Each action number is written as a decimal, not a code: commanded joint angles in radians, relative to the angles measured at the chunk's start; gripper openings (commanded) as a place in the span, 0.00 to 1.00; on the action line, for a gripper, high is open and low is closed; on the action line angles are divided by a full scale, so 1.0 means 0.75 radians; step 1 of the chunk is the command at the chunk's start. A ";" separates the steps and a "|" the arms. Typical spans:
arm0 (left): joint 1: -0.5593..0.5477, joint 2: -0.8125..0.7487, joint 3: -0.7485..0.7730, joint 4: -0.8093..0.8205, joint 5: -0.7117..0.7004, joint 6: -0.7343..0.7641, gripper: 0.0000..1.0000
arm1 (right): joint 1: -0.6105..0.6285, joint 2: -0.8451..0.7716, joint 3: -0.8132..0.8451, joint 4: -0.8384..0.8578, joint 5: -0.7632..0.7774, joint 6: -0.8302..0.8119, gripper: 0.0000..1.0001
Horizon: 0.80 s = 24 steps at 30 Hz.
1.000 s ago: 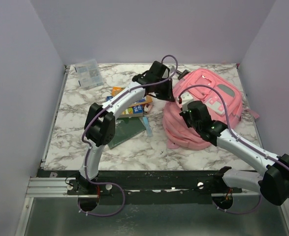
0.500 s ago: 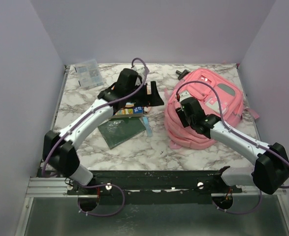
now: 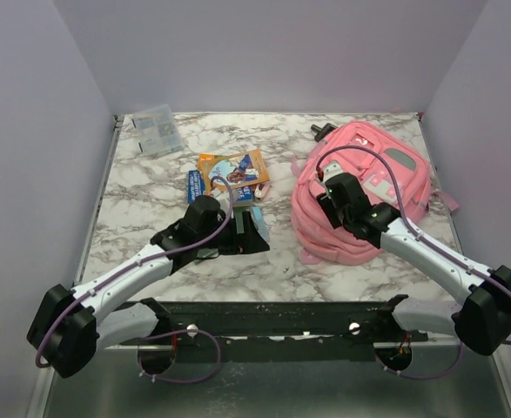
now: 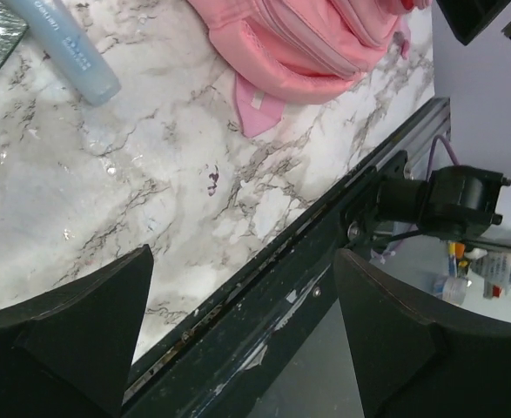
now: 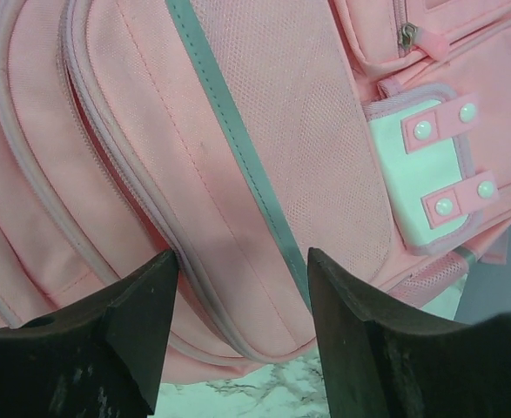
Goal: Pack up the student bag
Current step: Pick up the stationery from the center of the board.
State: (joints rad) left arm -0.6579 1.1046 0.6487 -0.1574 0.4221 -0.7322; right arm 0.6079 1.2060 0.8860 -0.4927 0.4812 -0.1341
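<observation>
Student bag (image 3: 407, 187) under right end effector (image 5: 239, 252) — jaws apart

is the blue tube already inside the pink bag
No, the blue tube lies on the marble table beside the student bag, outside it.

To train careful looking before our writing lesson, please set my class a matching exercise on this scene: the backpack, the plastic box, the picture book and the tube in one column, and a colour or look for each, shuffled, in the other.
Things
1. backpack
2. plastic box
3. picture book
4. tube

Colour or look
a. light blue
b. orange-edged cover
c. pink
d. see-through

Right pairs: 1-c, 2-d, 3-b, 4-a.
</observation>
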 commanded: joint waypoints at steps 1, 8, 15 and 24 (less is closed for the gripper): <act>-0.006 -0.119 -0.079 0.157 -0.158 -0.135 0.86 | -0.005 0.044 -0.007 0.032 0.170 -0.024 0.61; -0.005 -0.084 -0.126 0.127 -0.462 -0.437 0.79 | -0.005 0.156 0.010 0.046 0.224 -0.075 0.59; -0.018 0.177 0.016 0.074 -0.544 -0.510 0.75 | -0.003 0.159 0.037 0.111 0.193 -0.101 0.40; -0.140 0.543 0.272 -0.094 -0.702 -0.620 0.73 | -0.003 0.099 0.039 0.146 0.115 -0.026 0.01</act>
State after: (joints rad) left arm -0.7185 1.4147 0.7692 -0.1432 -0.0013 -1.1278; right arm 0.6079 1.3140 0.8852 -0.4355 0.5785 -0.1905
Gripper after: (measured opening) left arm 0.734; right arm 0.084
